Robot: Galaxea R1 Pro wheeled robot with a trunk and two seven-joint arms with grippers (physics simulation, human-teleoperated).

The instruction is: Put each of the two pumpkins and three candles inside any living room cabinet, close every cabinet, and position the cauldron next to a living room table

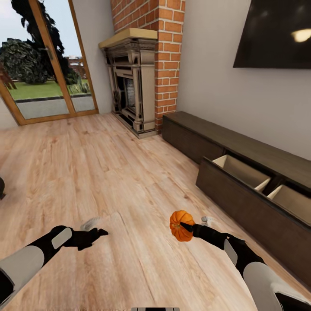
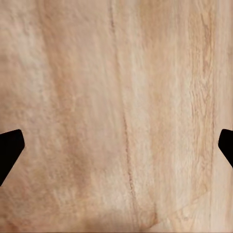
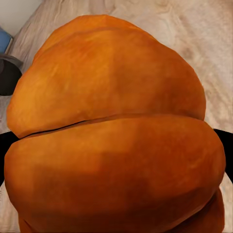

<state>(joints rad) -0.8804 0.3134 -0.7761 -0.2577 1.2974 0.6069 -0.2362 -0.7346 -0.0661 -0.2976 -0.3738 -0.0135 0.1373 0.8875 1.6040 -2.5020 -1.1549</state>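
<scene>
Right claw [image 1: 186, 229] clenched on orange pumpkin [image 1: 180, 225] above wood floor [image 1: 99, 181], near dark cabinet [image 1: 242, 172] with drawer [image 1: 242, 170] pulled out at right, ribbed skin close up [image 3: 116, 136] from right wrist, left claw [image 1: 96, 233] released, fingertips [image 2: 9, 148] spread over bare boards.

Pale wood floor [image 1: 99, 172] — the long cabinet [image 1: 242, 181] stands on it.
</scene>
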